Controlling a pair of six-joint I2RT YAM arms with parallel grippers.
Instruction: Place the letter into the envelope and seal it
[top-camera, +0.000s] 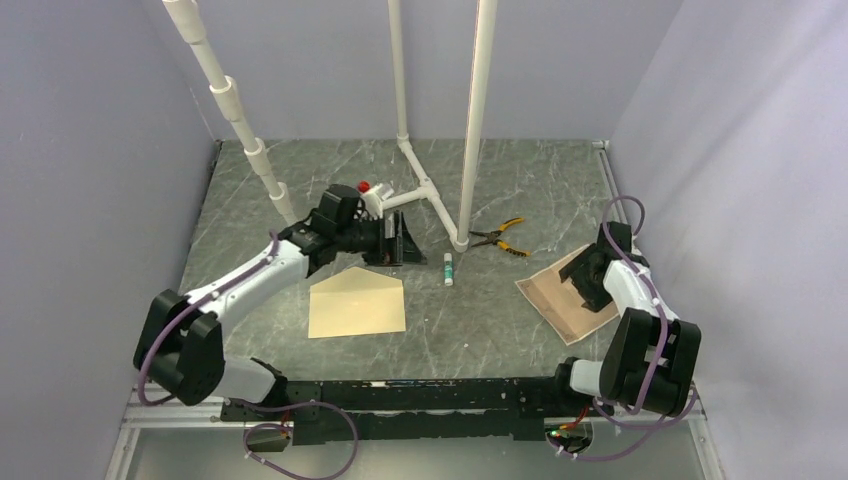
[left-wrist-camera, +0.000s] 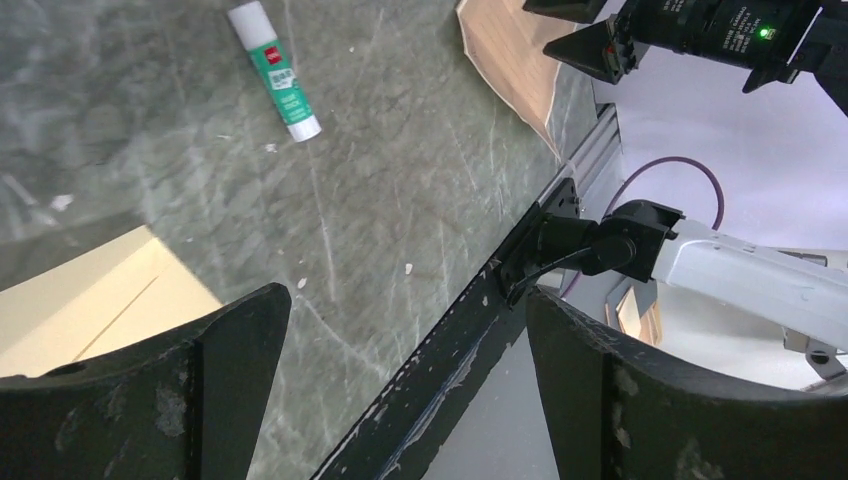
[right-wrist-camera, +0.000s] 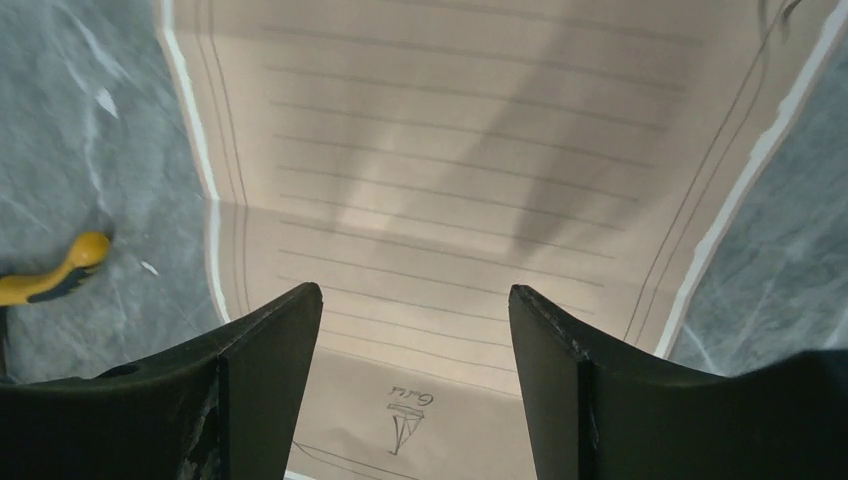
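Right gripper (right-wrist-camera: 415, 295) is low over the letter (right-wrist-camera: 450, 150), jaws parted, sheet showing between them, no pinch visible. Letter lies on the table (top-camera: 480, 330) at right, well apart from the envelope (top-camera: 357, 305). Envelope is centre-left, flap open and pointing to the far side. Left gripper (top-camera: 400, 240) hovers past the envelope's far edge, jaws wide, empty. Glue stick (top-camera: 449, 270) lies between envelope and letter.

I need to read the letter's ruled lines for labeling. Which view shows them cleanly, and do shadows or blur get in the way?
Right wrist: the letter is sharp, lines legible, with soft diagonal shadow bands crossing it. Top external: too small, and partly hidden by the right gripper. Left wrist: only a plain corner shows.
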